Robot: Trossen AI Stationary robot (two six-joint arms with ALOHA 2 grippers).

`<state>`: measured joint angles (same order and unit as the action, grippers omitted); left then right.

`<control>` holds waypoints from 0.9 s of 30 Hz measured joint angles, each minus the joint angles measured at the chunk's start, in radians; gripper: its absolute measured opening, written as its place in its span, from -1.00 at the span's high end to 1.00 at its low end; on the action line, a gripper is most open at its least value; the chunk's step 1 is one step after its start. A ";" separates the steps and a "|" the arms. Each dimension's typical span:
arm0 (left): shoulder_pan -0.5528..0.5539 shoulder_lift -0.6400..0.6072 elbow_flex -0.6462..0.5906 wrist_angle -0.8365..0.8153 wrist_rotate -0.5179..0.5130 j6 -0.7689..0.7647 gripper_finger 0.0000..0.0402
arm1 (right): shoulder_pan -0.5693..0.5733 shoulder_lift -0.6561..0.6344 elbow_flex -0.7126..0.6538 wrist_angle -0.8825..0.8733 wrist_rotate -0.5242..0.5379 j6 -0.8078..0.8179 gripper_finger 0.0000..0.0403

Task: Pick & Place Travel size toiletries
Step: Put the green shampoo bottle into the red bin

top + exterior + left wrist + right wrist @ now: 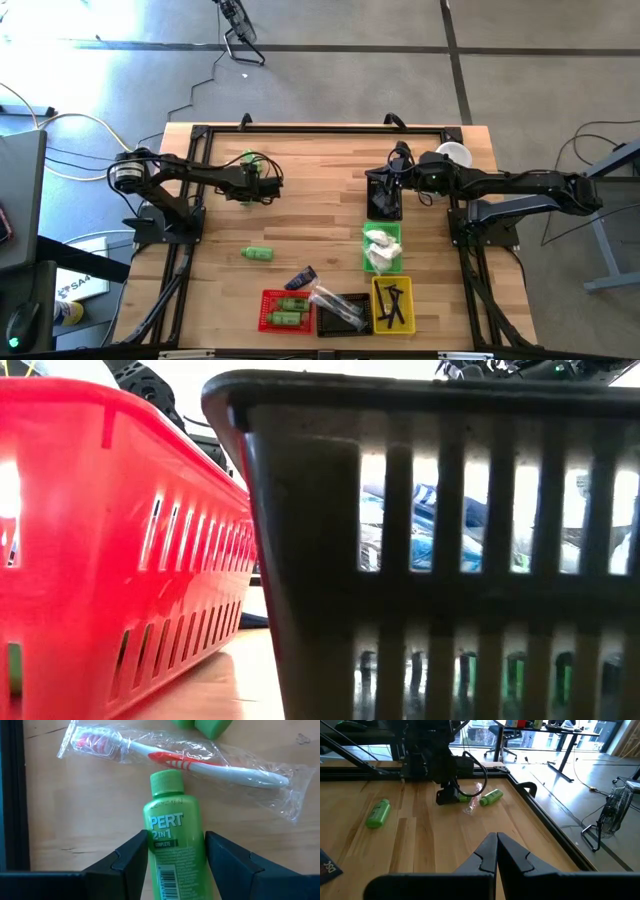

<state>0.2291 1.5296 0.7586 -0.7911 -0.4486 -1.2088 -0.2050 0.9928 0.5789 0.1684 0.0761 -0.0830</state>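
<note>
A green "PERT" bottle (172, 840) lies flat on the table, cap pointing away from my left wrist. My left gripper (176, 847) is open and tipped down over it, one finger on each long side; the high view shows this gripper (264, 183) at the far left. A clear-wrapped toothbrush (185, 762) lies just beyond the cap, and another green bottle (491, 796) past that. A further green bottle (257, 254) and a navy tube (301, 278) lie nearer the front. My right gripper (496, 847) is shut, raised just right of centre. My left gripper's fingers (131, 857) stand close along the two long sides of the bottle's body (170, 865), below the cap, slanting down from above and lying along the bottle. Whether they touch it I cannot tell. The bottle rests on the table.
Along the front stand a red basket (285, 310) with green bottles, a black basket (345, 314) with a wrapped toothbrush and a yellow basket (392, 305) with black combs. A green basket (382, 248) holds white packets. Another black basket (385, 198) and a white cup (453, 155) sit far right.
</note>
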 joint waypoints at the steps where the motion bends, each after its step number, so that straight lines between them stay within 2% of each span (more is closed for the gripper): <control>1: 0.000 0.000 0.000 0.000 0.005 0.000 0.08 | 0.000 0.000 0.000 0.000 0.000 0.000 0.99; 10: 0.000 0.000 -0.001 0.003 0.057 0.041 0.09 | 0.000 0.000 0.000 0.000 0.000 0.000 0.99; 15: 0.000 -0.002 -0.043 0.065 0.101 0.084 0.09 | 0.000 0.000 0.000 0.000 -0.001 0.000 0.99; 19: -0.001 -0.003 -0.083 0.092 0.100 0.080 0.09 | 0.000 0.000 0.000 0.000 -0.001 0.000 0.99; 27: -0.001 -0.003 -0.085 0.093 0.090 0.087 0.09 | 0.000 0.000 0.000 0.000 -0.001 0.000 0.99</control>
<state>0.2284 1.5267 0.6735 -0.6980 -0.3585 -1.1213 -0.2050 0.9928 0.5789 0.1688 0.0753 -0.0834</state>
